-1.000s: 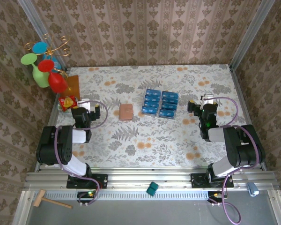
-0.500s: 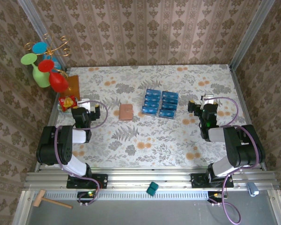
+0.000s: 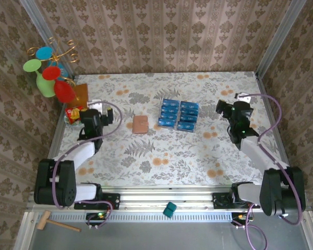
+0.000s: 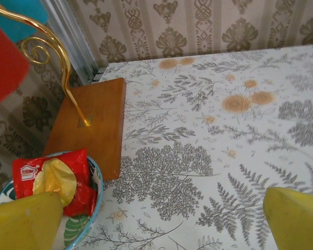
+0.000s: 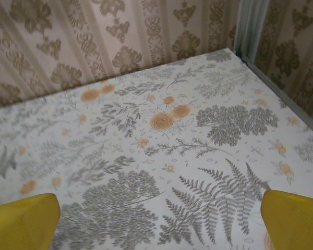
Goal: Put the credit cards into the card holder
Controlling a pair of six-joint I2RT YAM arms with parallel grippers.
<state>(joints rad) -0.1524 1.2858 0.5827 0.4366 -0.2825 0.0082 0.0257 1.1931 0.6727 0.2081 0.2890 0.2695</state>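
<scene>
I see glossy blue cards, a pinkish-brown wallet, a white tabletop printed with grey ferns and orange flowers, beige damask walls

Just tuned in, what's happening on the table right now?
Nothing is being handled yet. The glossy blue credit cards lie in two rows mid-table, and the small pinkish-brown leather-look card holder lies flat to their left, apart from them. The left gripper is open above the tabletop beside a bowl holding a red snack packet; the right gripper is open above bare tabletop near the far right corner. Both are empty.
</scene>
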